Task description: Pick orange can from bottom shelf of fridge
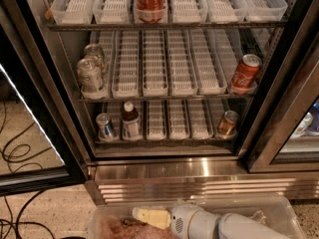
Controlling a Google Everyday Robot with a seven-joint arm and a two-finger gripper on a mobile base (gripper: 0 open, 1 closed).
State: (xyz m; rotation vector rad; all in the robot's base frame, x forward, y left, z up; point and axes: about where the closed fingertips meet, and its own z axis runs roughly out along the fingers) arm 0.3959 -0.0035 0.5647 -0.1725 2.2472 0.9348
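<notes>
Red can, top tier, centre lane: white script on red, probably Coca-Cola, though I only see part of it. Second red can, middle tier, far right: same style of white script, slanted, and I can't spell out the letters. Orange can, right end of bottom shelf: dark markings, none readable. Gripper sits low in view, below the fridge base.
</notes>
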